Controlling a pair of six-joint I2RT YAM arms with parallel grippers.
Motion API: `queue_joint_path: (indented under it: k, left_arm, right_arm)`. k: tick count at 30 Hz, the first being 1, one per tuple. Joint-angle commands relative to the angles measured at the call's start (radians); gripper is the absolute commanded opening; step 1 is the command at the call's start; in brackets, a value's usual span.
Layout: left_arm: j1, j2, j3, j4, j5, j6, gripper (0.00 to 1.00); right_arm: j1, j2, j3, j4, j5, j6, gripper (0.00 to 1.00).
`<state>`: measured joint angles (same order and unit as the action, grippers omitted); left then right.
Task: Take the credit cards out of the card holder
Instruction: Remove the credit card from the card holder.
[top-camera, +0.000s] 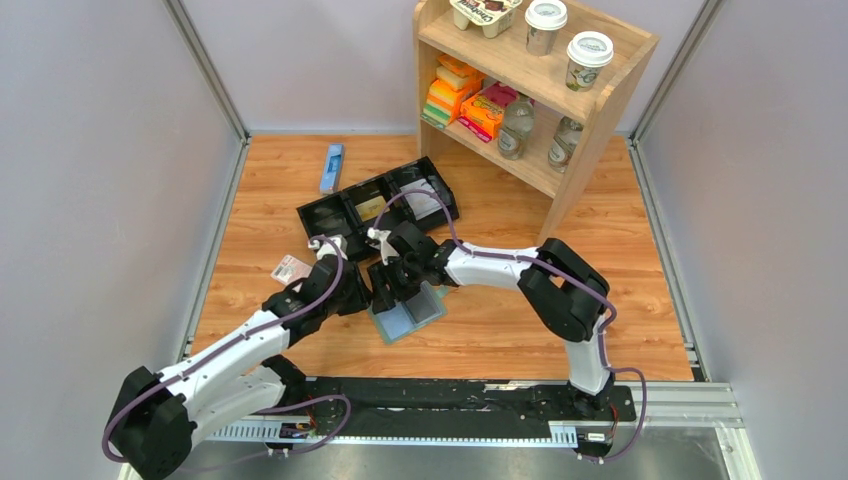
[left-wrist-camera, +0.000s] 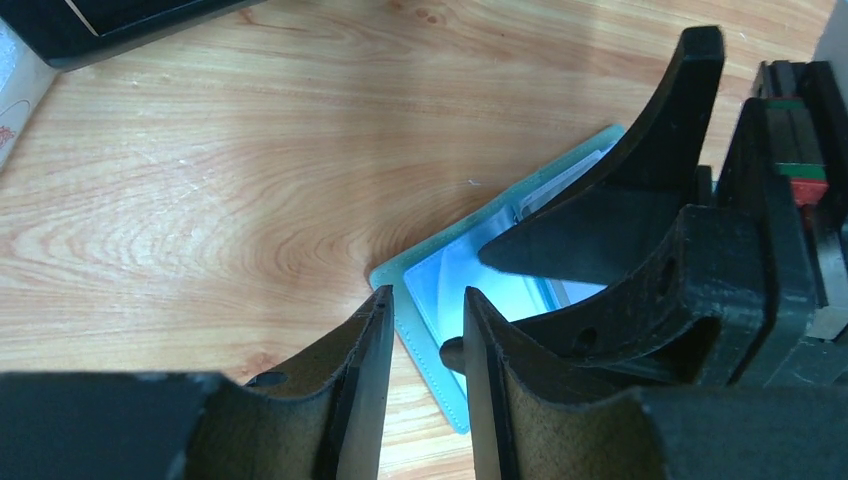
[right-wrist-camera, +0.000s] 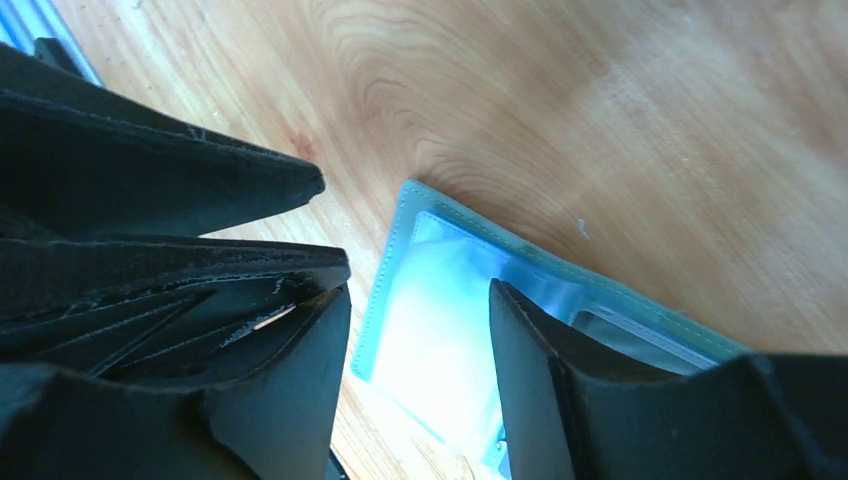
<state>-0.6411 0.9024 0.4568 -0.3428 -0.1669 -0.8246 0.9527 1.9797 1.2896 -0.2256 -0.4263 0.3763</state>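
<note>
The card holder (top-camera: 400, 322) lies open on the wooden table, grey-green rim up, with its pale blue pocket panels showing (left-wrist-camera: 440, 285) (right-wrist-camera: 430, 300). A pale card edge (left-wrist-camera: 565, 180) shows in the far pocket. My left gripper (top-camera: 378, 300) (left-wrist-camera: 427, 295) hangs low over the holder's near corner. Its jaws stand a little apart and the holder's stitched edge shows in the gap. My right gripper (top-camera: 400, 285) (right-wrist-camera: 418, 300) is open right beside it, with its fingers either side of a pocket panel and nothing between them. The two grippers nearly touch.
A black three-compartment tray (top-camera: 375, 205) sits just behind the grippers, with flat items in two compartments. A pink-and-white packet (top-camera: 291, 268) lies to the left and a blue packet (top-camera: 332, 167) at the back. A wooden shelf (top-camera: 590, 130) with cups and bottles stands back right.
</note>
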Motion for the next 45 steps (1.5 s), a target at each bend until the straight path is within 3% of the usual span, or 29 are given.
queue_joint_path:
  k: [1,7,9,18,37,45]
  left_arm:
    - [-0.006,0.024,0.02,0.01,0.041,0.008,0.4]
    - [-0.006,0.159,0.082,0.004,0.122,0.062,0.4]
    - [-0.006,0.214,0.108,0.002,0.145,0.073,0.39]
    - [-0.006,0.38,0.169,-0.048,0.159,0.084,0.38]
    - [-0.019,0.4,0.215,-0.196,0.098,0.104,0.35]
    - [-0.02,0.429,0.206,-0.17,0.118,0.104,0.35]
  right_arm:
    - [0.0,-0.117,-0.009,0.017,0.157,-0.019,0.59]
    - [0.0,-0.239,-0.091,-0.049,0.475,-0.057,0.67]
    - [0.0,-0.233,-0.093,-0.093,0.517,-0.065,0.68]
    - [0.0,-0.206,-0.151,-0.095,0.509,-0.028,0.7]
    - [0.017,-0.194,-0.148,-0.055,0.445,-0.056,0.61]
    - [0.024,-0.151,-0.131,-0.075,0.446,-0.07,0.61]
